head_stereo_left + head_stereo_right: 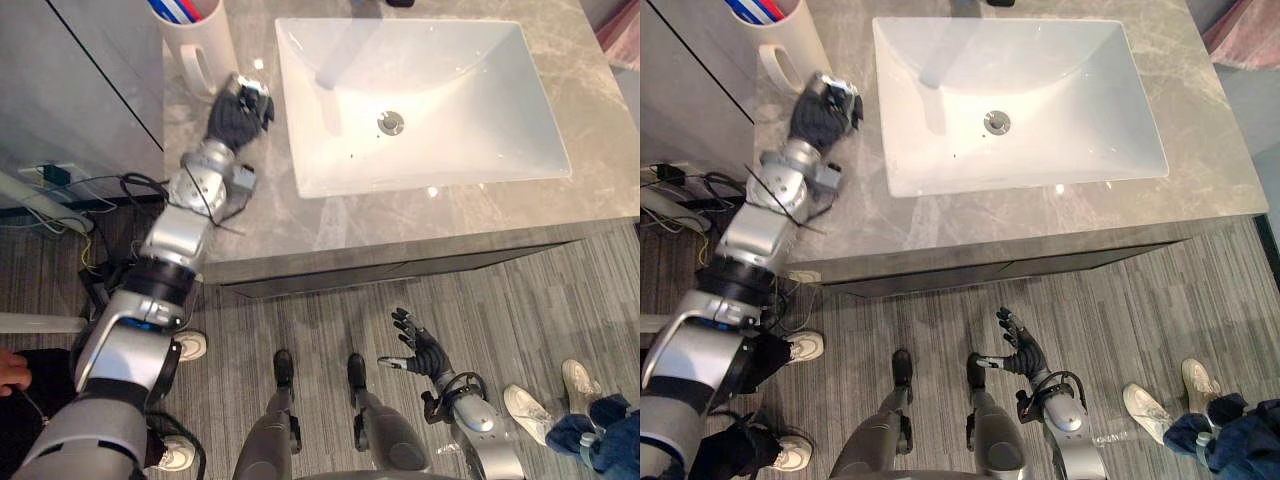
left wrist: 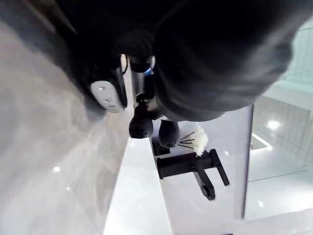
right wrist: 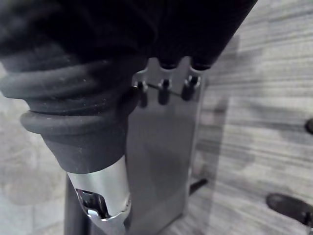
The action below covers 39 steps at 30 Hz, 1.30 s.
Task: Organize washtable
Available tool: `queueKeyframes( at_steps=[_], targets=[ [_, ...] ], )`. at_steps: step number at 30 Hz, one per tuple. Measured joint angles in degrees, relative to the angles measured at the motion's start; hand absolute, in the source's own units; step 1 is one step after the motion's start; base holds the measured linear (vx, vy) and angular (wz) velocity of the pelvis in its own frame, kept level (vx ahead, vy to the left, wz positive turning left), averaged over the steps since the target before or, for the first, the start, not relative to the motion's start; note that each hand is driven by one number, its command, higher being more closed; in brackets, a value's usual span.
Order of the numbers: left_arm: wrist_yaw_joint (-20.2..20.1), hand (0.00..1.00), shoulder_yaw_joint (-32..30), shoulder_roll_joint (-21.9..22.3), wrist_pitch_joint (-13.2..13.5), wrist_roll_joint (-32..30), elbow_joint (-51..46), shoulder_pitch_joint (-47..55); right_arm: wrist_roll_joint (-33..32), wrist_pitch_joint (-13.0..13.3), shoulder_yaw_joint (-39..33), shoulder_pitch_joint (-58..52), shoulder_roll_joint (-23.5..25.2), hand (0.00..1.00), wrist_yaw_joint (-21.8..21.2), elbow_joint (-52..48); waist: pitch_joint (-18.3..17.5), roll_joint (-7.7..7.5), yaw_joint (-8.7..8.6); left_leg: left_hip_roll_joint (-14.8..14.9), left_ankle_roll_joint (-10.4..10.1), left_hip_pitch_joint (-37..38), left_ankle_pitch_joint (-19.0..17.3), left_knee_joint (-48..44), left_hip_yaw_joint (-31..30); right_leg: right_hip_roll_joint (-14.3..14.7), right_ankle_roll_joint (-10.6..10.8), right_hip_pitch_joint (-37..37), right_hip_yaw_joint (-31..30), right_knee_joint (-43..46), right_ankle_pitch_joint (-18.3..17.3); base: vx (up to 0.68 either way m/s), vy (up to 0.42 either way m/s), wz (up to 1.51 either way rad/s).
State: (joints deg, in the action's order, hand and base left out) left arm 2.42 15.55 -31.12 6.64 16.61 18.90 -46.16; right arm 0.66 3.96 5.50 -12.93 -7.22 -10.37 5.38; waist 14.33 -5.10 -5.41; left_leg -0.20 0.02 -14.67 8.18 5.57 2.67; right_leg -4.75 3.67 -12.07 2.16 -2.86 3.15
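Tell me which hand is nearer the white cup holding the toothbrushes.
Left. The left hand is over the counter, right beside the cup. The right hand, fingers spread, hangs low above the floor, in front of the counter.

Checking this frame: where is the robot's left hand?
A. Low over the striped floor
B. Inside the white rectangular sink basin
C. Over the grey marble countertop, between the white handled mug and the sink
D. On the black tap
C: the left hand lies over the grey marble countertop, between the white handled mug and the white rectangular sink basin. It is the right hand that hangs low over the floor.
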Motion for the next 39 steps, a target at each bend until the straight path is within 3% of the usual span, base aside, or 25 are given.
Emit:
queueKeyframes(
  at_steps=[4,5,9,20,28,31,35,37,39],
  targets=[
    [-1.25,1.0,0.02,4.0,0.24,0.21,-4.26,6.44,-0.01,-0.02,0.07,0.13,-0.11,0.0,-0.19,0.07,-0.36,0.46,0.65,-0.21,-0.03,1.81,-0.03,0.08,-1.15,-0.15,-0.09,2.0,1.15,0.0,-0.36,-0.01,0.018,0.14],
    [-1.32,1.0,0.0,5.8,0.46,0.4,-6.19,9.51,-0.04,-0.02,0.13,0.34,-0.37,0.0,-0.45,0.13,-0.95,1.17,1.42,-0.29,-0.11,1.98,-0.09,0.3,-1.15,-0.25,-0.04,2.06,1.11,0.43,-0.52,0.0,0.02,0.06],
    [-2.69,1.0,-0.02,8.93,1.37,0.79,-8.43,17.23,-0.04,-0.25,2.25,1.76,-1.79,0.0,-1.2,2.91,-3.07,3.09,1.78,-0.62,-0.2,3.24,-0.15,0.35,-2.24,-0.52,0.19,4.0,2.32,0.61,-0.88,0.01,0.024,0.13],
    [-3.63,1.0,-1.72,9.56,0.35,0.74,-7.0,25.36,0.09,-0.58,2.51,1.18,-2.22,0.0,-2.7,5.17,-8.14,3.22,3.02,-0.63,-0.34,4.98,-0.21,0.36,-4.01,-0.48,0.29,6.25,4.18,0.72,-1.6,-0.01,0.003,0.09],
    [-3.18,1.0,-4.73,9.4,0.1,0.35,-3.75,23.91,1.24,-0.72,2.49,0.63,-2.17,0.0,-2.65,7.38,-9.37,2.03,2.98,-0.53,-0.4,4.56,-0.15,0.37,-3.73,-0.41,0.26,5.67,3.93,0.69,-1.58,0.0,-0.002,-0.02],
    [-1.67,1.0,-5.15,6.3,-1.19,-1.95,0.73,18.41,1.9,-0.73,2.26,0.05,-2.09,0.0,-2.2,7.28,-9.35,1.32,3.05,-0.15,-0.58,3.62,-0.03,0.36,-3.12,-0.13,0.16,4.39,3.43,0.74,-1.39,0.0,-0.016,-0.12],
    [-0.24,1.0,-4.89,-0.63,-2.87,-2.77,9.79,6.58,2.19,-0.74,1.41,-0.08,-1.34,0.0,-1.83,5.09,-8.09,-1.56,2.9,0.86,-1.15,1.69,0.41,0.05,-1.77,0.79,-0.51,2.2,2.13,0.01,0.17,0.0,-0.035,-0.19],
    [0.38,1.0,-4.39,-4.36,-3.67,-2.76,13.89,-0.07,2.16,-0.62,0.9,0.01,-0.7,0.0,-0.63,2.97,-6.55,-3.82,2.37,1.34,-1.07,1.07,0.73,0.0,-1.02,1.34,-0.87,1.41,0.96,-0.76,1.02,0.0,-0.036,-0.23],
    [0.37,1.0,-3.63,-6.14,-3.78,-2.7,15.77,-3.74,2.15,-0.42,0.54,-0.27,-0.57,0.0,-0.11,1.48,-5.98,-4.42,1.42,1.42,-1.14,0.09,0.79,-0.01,-0.96,1.44,-0.95,0.53,0.91,-0.98,1.29,0.02,-0.017,-0.09]
  ],
)
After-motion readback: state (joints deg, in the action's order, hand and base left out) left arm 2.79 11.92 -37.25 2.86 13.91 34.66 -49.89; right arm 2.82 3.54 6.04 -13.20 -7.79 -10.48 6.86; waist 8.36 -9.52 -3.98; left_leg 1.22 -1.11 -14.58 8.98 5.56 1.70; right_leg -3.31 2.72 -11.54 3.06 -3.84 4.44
